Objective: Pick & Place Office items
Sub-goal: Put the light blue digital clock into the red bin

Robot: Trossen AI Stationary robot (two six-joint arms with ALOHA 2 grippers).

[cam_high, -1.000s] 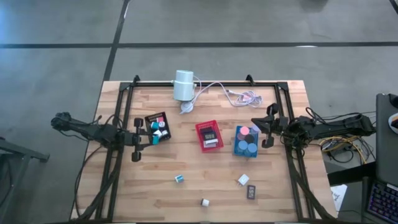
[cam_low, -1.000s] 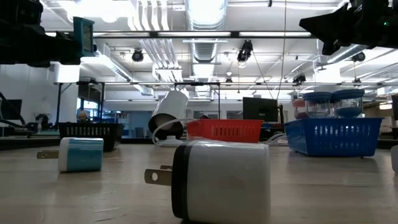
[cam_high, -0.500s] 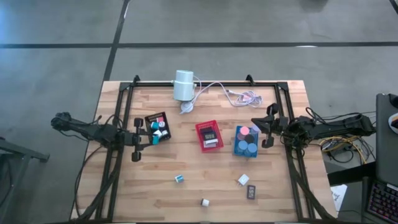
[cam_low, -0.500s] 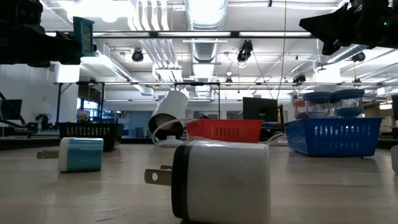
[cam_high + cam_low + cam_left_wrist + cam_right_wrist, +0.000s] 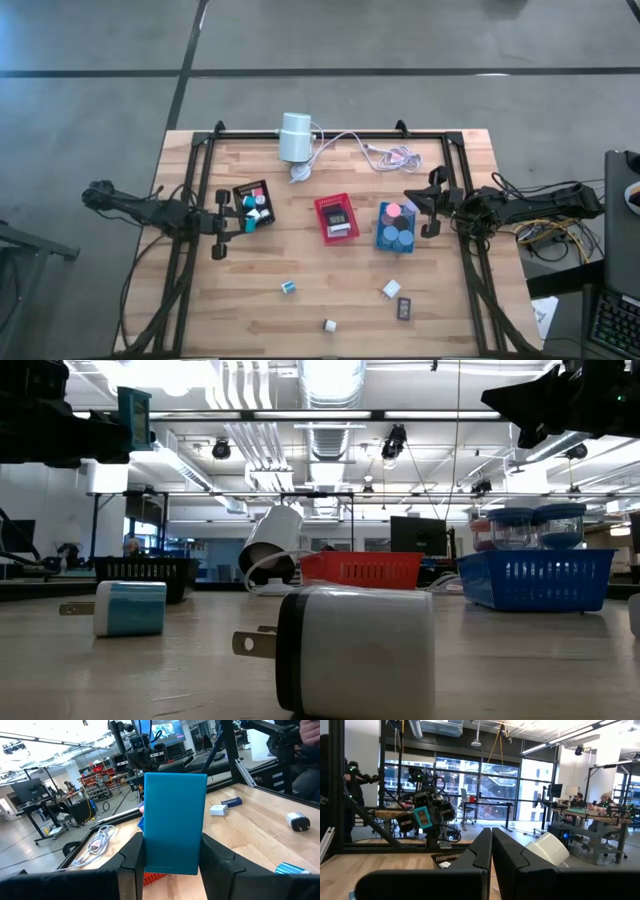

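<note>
My left gripper hovers level over the table's left side, next to the black tray, and is shut on a teal block, one of the office items. In the high view this block shows just past the gripper. More items lie loose on the near half: a teal-and-white plug block, a white one, a dark one and a white plug. My right gripper is shut on nothing, raised at the table's right beside the blue tray. My left gripper pinches the teal block between its two fingers, one on each side face, at the block's end nearest the wrist. The fingers come level from the table's left. The block stands out past the fingertips, lifted clear of the table.
The black tray holds several small pieces. The red tray sits mid-table, and the blue tray holds clear round jars with pink and blue lids. A white cylinder with cables lies at the far edge. Bare wood lies between the loose items.
</note>
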